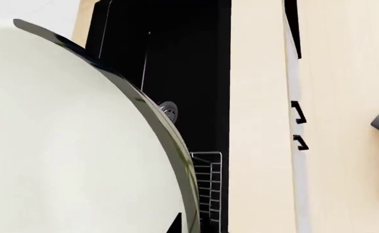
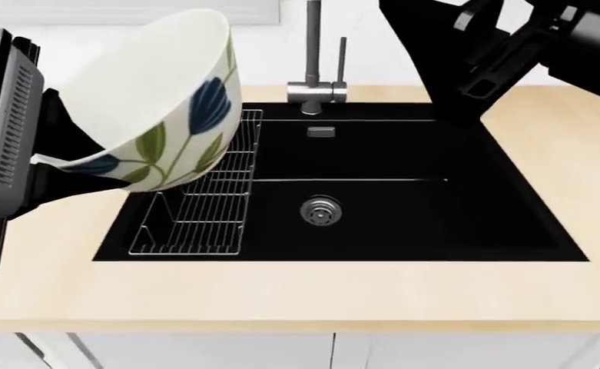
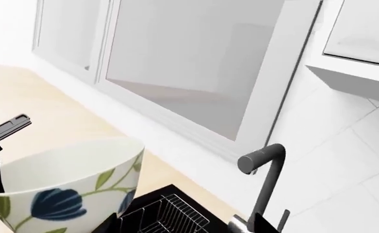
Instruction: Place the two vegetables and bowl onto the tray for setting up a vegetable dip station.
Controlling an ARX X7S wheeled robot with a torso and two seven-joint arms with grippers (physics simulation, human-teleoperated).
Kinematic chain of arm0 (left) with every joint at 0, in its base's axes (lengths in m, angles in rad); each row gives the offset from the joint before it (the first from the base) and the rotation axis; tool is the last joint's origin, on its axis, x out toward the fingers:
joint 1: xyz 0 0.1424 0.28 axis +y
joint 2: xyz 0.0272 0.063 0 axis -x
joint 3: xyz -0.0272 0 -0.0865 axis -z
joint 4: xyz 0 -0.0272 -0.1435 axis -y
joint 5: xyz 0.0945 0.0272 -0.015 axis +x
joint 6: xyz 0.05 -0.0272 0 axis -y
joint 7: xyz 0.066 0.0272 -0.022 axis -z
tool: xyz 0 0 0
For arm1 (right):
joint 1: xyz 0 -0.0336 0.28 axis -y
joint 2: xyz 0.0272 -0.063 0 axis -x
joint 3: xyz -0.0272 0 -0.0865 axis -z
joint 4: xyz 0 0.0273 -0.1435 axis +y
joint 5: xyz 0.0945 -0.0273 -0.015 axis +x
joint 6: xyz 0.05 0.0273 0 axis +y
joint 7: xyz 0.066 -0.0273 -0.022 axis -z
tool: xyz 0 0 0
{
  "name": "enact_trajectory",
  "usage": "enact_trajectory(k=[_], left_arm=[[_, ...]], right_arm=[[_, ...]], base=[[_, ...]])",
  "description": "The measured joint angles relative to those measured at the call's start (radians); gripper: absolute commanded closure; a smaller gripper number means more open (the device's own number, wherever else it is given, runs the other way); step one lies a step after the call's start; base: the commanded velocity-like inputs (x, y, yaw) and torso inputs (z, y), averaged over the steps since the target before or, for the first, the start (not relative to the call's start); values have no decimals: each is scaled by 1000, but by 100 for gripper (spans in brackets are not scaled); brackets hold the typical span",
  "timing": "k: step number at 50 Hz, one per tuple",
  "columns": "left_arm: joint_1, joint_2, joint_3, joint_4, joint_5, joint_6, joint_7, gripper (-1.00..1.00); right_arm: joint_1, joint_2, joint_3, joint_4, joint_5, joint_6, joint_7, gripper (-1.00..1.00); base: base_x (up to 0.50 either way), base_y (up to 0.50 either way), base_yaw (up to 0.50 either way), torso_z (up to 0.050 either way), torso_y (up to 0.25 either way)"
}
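So, biggest thing first: the pale wood desk (image 2: 310,296) runs across the whole head view, with the black sink basin (image 2: 402,207) sunk into it. Tray, cucumber and carrot don't show up in any of my views right now.

Next down is the bowl (image 2: 161,108). I've got it lifted in the air over the left end of the sink, tilted over so its plain inside faces up and to the left and the green leaves and blue flowers face the camera. My left pincer (image 2: 44,173) is clamped on its rim at the low side; from the left wrist camera the cream inside (image 1: 66,141) fills most of the shot, with the bowl's dark, shaded rim curving along the edge.

My right arm (image 2: 515,46) is up high at the far right over the desk, well apart from the bowl. Can't tell if that pincer is apart or together.

Smaller stuff: a wire rack (image 2: 202,207) sits in the left part of the basin, right under the bowl. The faucet (image 2: 315,77) stands behind the sink, and the round drain (image 2: 320,211) is mid-basin.
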Motion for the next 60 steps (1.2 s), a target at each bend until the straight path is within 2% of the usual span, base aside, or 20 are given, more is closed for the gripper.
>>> enact_trajectory(k=[31, 60], left_arm=[[-5, -5, 0, 32, -18, -10, -11, 100], [13, -2, 3, 30, -28, 6, -28, 100]], right_arm=[[-31, 38, 29, -36, 90, -23, 77, -100], [-35, 44, 4, -39, 104, -12, 80, -100]], base=[[-135, -500, 0, 0, 0], [-5, -500, 0, 0, 0]])
